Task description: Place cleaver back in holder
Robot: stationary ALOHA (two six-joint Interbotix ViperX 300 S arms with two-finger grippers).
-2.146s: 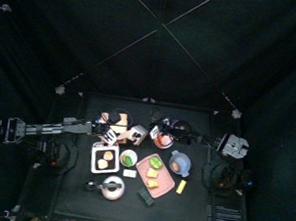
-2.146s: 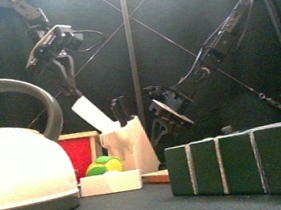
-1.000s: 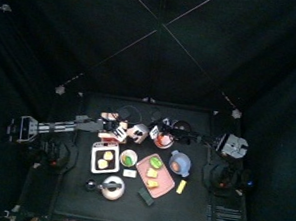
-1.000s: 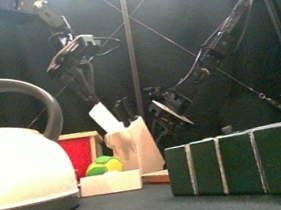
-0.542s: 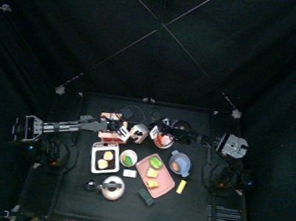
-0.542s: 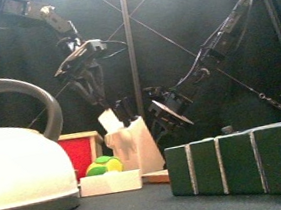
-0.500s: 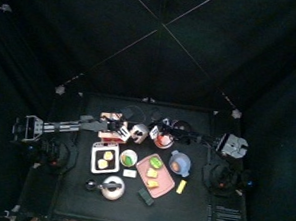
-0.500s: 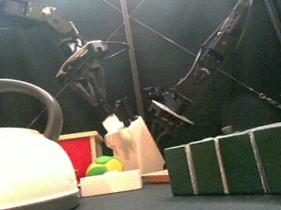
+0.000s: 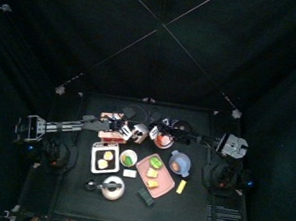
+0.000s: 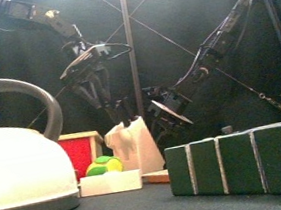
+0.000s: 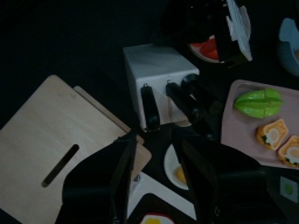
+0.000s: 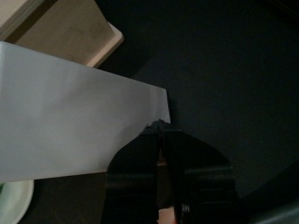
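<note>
Left gripper (image 10: 92,77) hangs clear above the holder (image 10: 134,145), jaws spread wide, gripping nothing. The cleaver handle (image 11: 149,103) stands seated in the holder's top, directly below that gripper. Right gripper (image 10: 174,109) sits just beside the holder, on its far side from the left gripper, jaws nearly pressed together against the pale side of the holder (image 12: 70,101).

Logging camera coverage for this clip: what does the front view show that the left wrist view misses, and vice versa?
Of the two, only the front view shows the white kettle. Of the two, only the left wrist view shows the flat wooden board with a slot. Both show the holder with black handles standing in it, and the left gripper, open above it.
</note>
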